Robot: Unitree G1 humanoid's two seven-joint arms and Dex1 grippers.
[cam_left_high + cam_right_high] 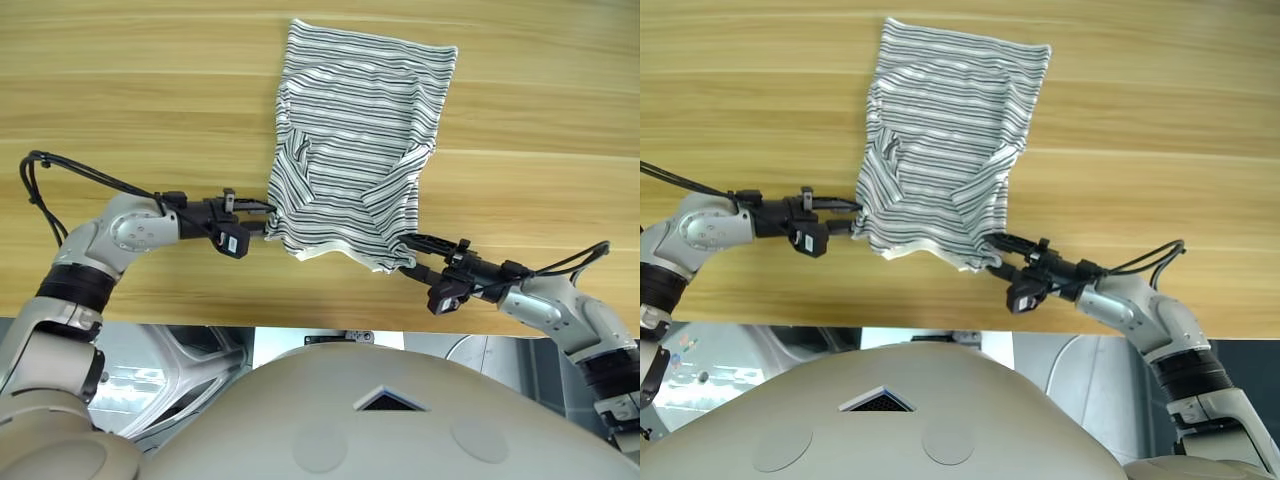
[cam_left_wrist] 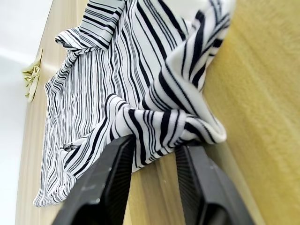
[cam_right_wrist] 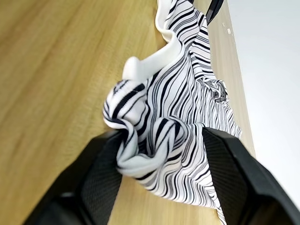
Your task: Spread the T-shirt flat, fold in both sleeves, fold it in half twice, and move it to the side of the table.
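The black-and-white striped T-shirt (image 1: 355,140) lies on the wooden table (image 1: 120,100), sleeves folded in, its near part rumpled. My left gripper (image 1: 262,211) is part open at the T-shirt's near left corner (image 2: 164,126), with bunched cloth between the fingers (image 2: 110,183). My right gripper (image 1: 408,245) is part open at the near right corner (image 3: 150,140), where the white hem curls up between its fingers (image 3: 98,178). Both grippers are low over the table near its front edge. The far end of the T-shirt lies flat.
Bare wood stretches to the left (image 1: 720,90) and to the right (image 1: 1160,100) of the T-shirt. The table's front edge (image 1: 300,322) runs just below both grippers.
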